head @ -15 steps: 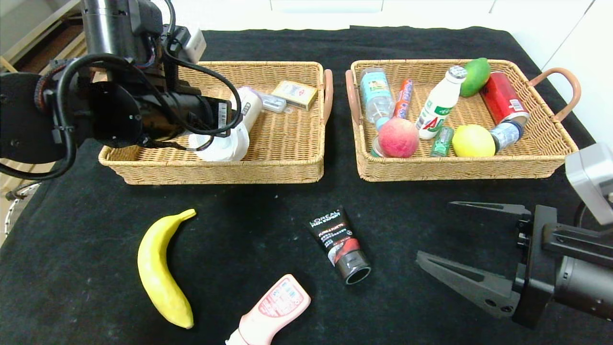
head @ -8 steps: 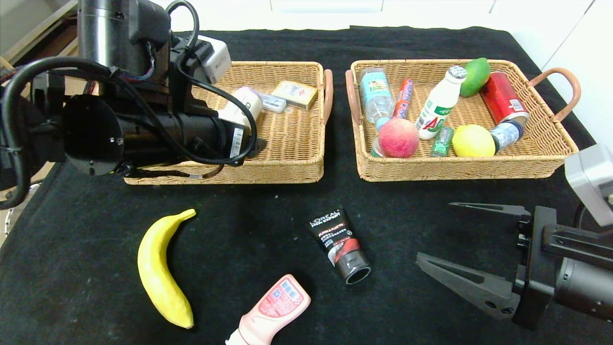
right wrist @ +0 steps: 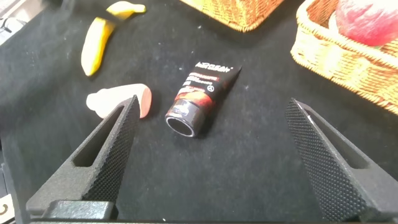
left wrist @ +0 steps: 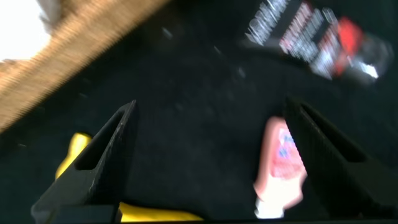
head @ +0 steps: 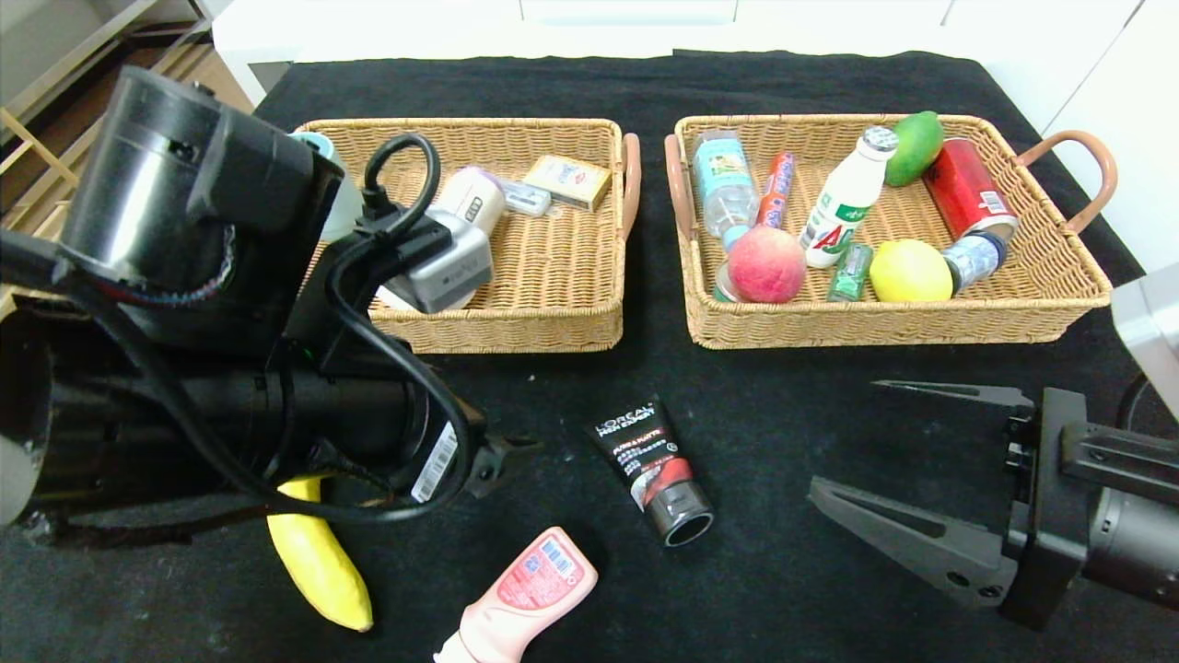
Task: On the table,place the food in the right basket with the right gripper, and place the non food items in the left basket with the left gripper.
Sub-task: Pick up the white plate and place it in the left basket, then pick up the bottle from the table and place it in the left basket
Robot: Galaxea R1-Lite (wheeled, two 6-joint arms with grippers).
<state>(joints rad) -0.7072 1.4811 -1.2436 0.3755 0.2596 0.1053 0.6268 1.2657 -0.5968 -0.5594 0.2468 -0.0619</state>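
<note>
The left gripper [left wrist: 211, 155] has pulled back out of the left basket [head: 516, 322] and now hangs over the worktop [head: 783, 387] with its fingers [left wrist: 99, 155] spread wide and empty. The white container it carried a second ago stays behind in that basket, so that item looks delivered. Beyond the left fingers lie the pink bottle [left wrist: 280, 168] and the L'Oreal tube [left wrist: 317, 40], with the banana [left wrist: 71, 158] beside one finger. The right gripper [head: 921, 470] waits near the tube, fingers [right wrist: 106, 155] wide apart, holding nothing. Peach [head: 766, 264] and lemon [head: 910, 270] sit in the right basket [head: 884, 327]; the bottle, tube and banana remain
</note>
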